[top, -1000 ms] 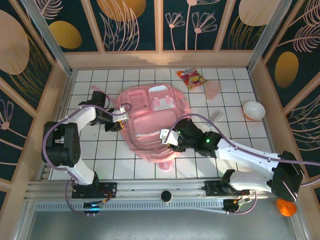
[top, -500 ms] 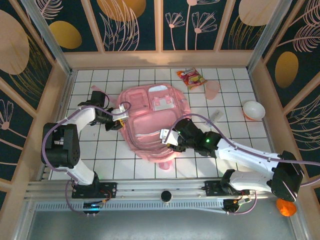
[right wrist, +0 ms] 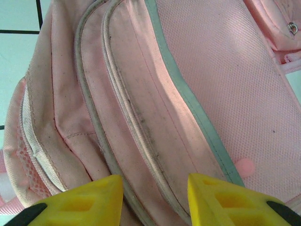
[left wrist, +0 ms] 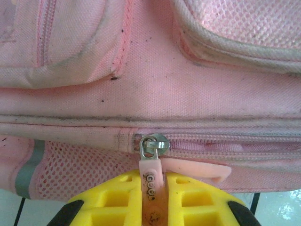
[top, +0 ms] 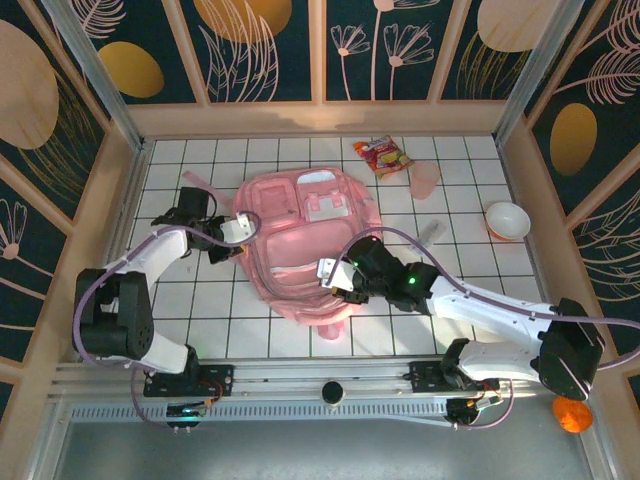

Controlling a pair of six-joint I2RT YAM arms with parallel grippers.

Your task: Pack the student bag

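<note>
I log the student bag [top: 300,215] flat mid-bench [top: 200,300], left fingers [top: 240,228] clenched on its zipper pull [left wrist: 151,181], right fingers [top: 332,272] released, spread over the bag's front, snack packet [top: 382,157], pink cup [top: 425,179] and white bowl [top: 507,220] lying apart, far right.

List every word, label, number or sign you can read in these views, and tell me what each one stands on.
"Good": raised letters on the pink zipper pull of the student bag, pinched in the left end effector. The last letter is not sharp.
A small embossed star sits just below that word on the same pull.
Snack packet: printed, but too small to read.
</note>
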